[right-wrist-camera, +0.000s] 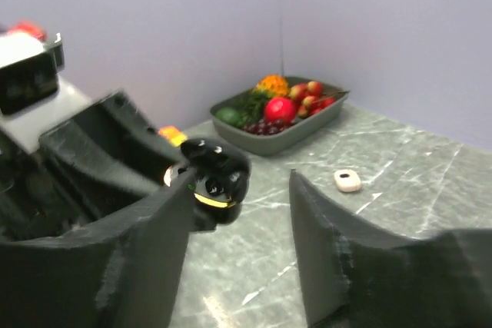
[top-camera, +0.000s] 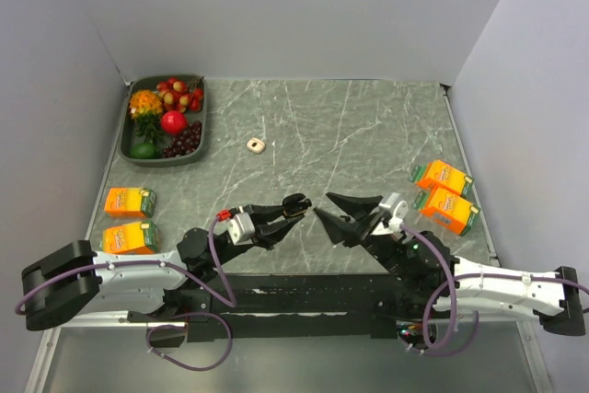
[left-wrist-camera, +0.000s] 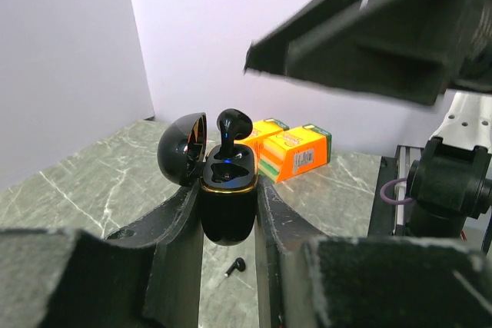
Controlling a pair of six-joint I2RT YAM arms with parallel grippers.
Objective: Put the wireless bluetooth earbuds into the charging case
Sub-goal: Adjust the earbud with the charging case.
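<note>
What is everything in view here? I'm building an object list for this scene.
charging case: one, glossy black, lid open, held above the table
earbuds: two, black; one standing in the case, one lying on the table below
cartons: four, orange; two at the left edge, two at the right
tray: one, grey-green, far left corner
fruit: mixed colours, in the tray
ring: one, beige, mid-table
table: grey-green marbled
left gripper: black, clamped on the case
right gripper: black, open, empty
</note>
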